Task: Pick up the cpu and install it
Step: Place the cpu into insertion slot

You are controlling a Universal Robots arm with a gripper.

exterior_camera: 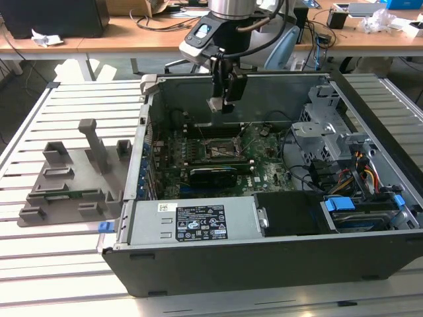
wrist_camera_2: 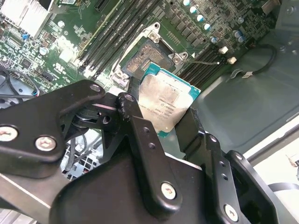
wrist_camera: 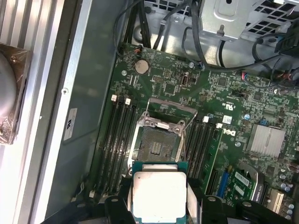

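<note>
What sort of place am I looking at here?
Likely a robotics lab bench: an open black computer case lies on a slatted metal table, the arm's gripper holds a silver-topped, green-edged square cpu over the green motherboard, and cable-strewn wooden desks stand behind.

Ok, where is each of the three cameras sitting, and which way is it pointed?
Exterior view: off the arm, raised beside the open computer case, looking down into it; shows the arm's wrist and the pincer holding the cpu above the motherboard.
Second wrist view: on the arm, looking obliquely past the pincer's black links at the cpu and the socket.
First wrist view: on the arm, looking nearly straight down at the motherboard; pincer fingertips flank the cpu.
Shared: both wrist views show cpu and socket.
</note>
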